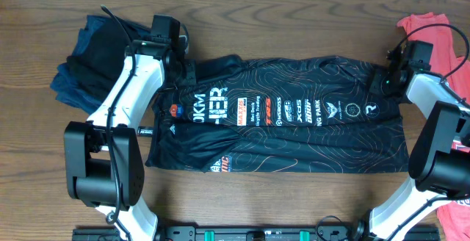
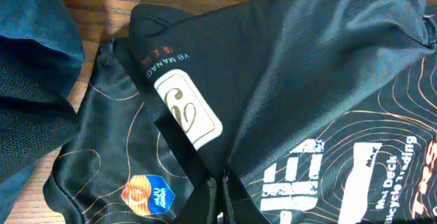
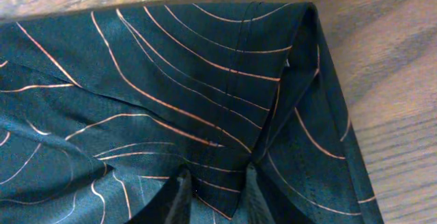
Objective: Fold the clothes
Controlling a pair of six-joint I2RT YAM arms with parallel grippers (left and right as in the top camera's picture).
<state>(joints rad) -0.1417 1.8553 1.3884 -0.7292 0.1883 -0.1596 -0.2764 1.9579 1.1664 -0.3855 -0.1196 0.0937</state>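
The black jersey [image 1: 294, 142] lies spread across the middle of the table, with white lettering, logos and thin orange lines. My left gripper [image 1: 185, 70] is at its upper left end by the collar. In the left wrist view the jaws [image 2: 220, 193] are shut, with a raised fold of the jersey [image 2: 307, 80] running into them. At the upper right corner sits my right gripper [image 1: 387, 78]. The right wrist view shows a flap of the jersey's hem [image 3: 136, 80] between its partly open fingers [image 3: 217, 190]. A coral-red T-shirt [image 1: 440, 35] and navy garments [image 1: 88, 65] lie at the two sides.
The navy pile [image 2: 27, 80] lies close to the left of the jersey's collar end. Bare wooden table [image 3: 396, 80] shows beyond the jersey's right corner. More red cloth [image 1: 459, 211] shows at the bottom right edge. Both arm bases stand at the table's front.
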